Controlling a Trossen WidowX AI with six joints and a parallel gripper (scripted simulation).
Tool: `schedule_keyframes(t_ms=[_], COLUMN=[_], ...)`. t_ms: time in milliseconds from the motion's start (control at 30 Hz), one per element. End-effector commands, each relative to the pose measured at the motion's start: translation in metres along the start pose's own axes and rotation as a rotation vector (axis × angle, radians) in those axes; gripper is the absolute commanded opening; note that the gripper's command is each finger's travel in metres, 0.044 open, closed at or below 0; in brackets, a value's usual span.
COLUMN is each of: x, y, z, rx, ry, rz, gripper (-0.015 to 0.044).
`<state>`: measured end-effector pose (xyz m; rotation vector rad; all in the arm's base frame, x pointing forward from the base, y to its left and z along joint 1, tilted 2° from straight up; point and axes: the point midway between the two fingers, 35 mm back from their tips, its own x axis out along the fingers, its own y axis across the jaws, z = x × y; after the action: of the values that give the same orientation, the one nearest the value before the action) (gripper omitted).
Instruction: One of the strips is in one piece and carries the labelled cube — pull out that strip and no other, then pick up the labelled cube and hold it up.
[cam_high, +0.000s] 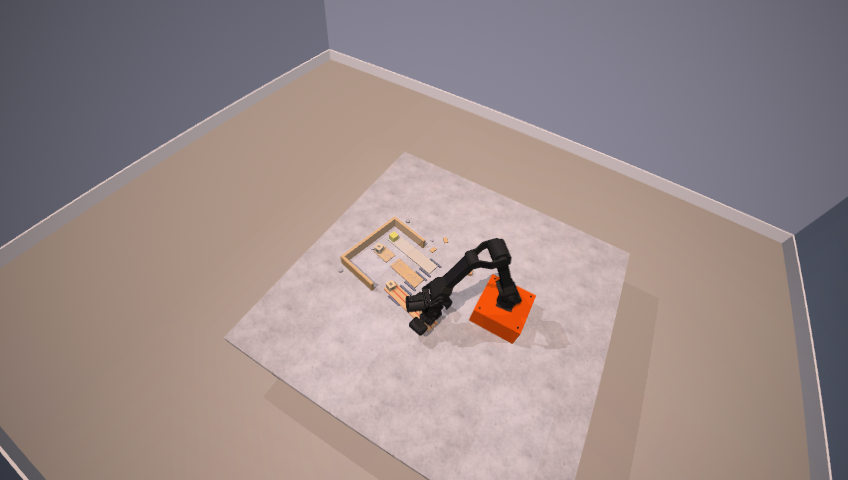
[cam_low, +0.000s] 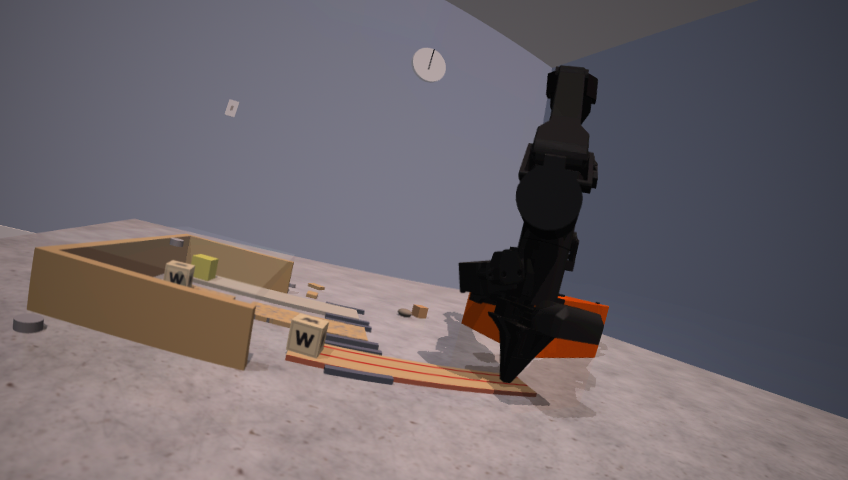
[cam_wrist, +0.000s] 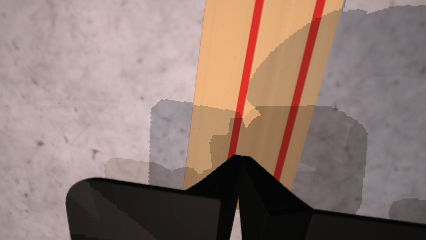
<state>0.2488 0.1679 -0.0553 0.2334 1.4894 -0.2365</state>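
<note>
Strip out, W cube riding its end nearest the table's left corner | our gripper closed, empty | cube lift left

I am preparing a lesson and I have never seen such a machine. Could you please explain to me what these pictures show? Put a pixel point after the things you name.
It is one black robot arm on an orange base (cam_high: 498, 318) (cam_low: 568, 349). One picture looks down from above, one from the side near table height, and one from the arm's wrist.

The arm's pincer (cam_low: 507, 379) (cam_wrist: 240, 164) is closed and holds nothing; its tips are down at the red-striped strip (cam_high: 393, 292) (cam_low: 416, 369) (cam_wrist: 225, 60). On that strip's far end sits a cube marked W (cam_high: 390, 285) (cam_low: 307, 336).

Beyond are a three-sided wooden frame (cam_low: 139, 309), a second W cube (cam_low: 179, 274), a yellow-green block (cam_high: 393, 236) (cam_low: 204, 267) and more strips, one in two separate pieces.
</note>
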Motion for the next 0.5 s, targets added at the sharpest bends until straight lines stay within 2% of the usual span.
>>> schedule_keyframes(t_ms=[0, 200, 367, 467], x=[0.004, 0.004, -0.041, -0.044], y=[-0.005, -0.005, 0.002, 0.001], z=[-0.008, -0.008, 0.002, 0.002], rx=[0.000, 0.000, 0.000, 0.000], ry=[0.026, 0.026, 0.024, 0.025], rz=[-0.015, -0.015, -0.013, -0.014], gripper=[0.0000, 0.0000, 0.0000, 0.0000])
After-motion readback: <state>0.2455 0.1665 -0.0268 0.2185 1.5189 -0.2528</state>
